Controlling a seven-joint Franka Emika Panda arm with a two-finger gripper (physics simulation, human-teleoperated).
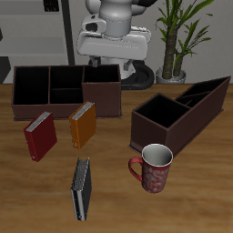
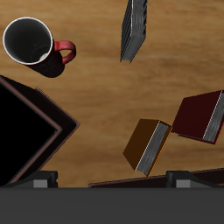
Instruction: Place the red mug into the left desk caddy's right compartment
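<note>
The red mug [image 1: 155, 167] stands upright on the wooden desk near the front edge, handle toward the books; the wrist view shows its grey-white inside [image 2: 30, 41]. The left desk caddy [image 1: 183, 111], dark brown and turned diagonally, lies just behind the mug. Its large squarish end section, the right compartment [image 1: 161, 116], is the end nearest the mug, is empty, and shows as a dark opening in the wrist view [image 2: 24, 131]. My gripper [image 1: 111, 55] hangs high over the back of the desk, open and empty, far from the mug. Its fingertips [image 2: 39, 181] are spread wide.
A second brown caddy [image 1: 62, 89], squared to the desk edge, sits below the gripper. A red book [image 1: 40, 136], an orange book [image 1: 83, 124] and a black book [image 1: 82, 187] stand on the desk beside the mug. A potted plant [image 1: 177, 36] is behind.
</note>
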